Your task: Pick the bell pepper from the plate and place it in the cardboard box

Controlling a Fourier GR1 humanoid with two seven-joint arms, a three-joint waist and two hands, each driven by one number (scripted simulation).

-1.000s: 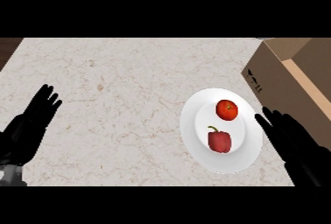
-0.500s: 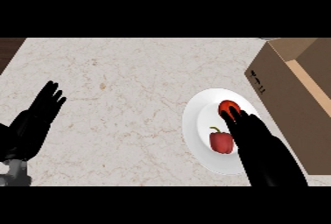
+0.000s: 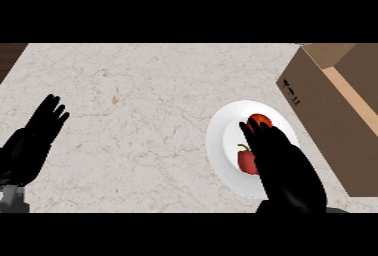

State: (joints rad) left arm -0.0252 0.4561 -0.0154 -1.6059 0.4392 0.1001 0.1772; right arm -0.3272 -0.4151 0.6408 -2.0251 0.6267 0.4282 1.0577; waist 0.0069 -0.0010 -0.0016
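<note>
Over the bell pepper [image 3: 246,160] on its round plate [image 3: 220,142], the right hand [image 3: 286,167] hovers flat.

We look through a single camera, set at the robot's head and aimed steeply down onto the counter [image 3: 148,100] — its pale top fills nearly the whole frame. The view is not mirrored, so the right hand [image 3: 284,170] shows at the lower right and the left hand [image 3: 33,145] at the lower left corner. We sit near enough that only hands and a little forearm show. Just left of the right hand lies the bare rim of the plate [image 3: 221,145]; to that hand's right the cardboard box [image 3: 325,115] is cut off by the frame's edge. Beyond the left hand, at the top corner, a dark strip [image 3: 9,57] borders the counter.
</note>
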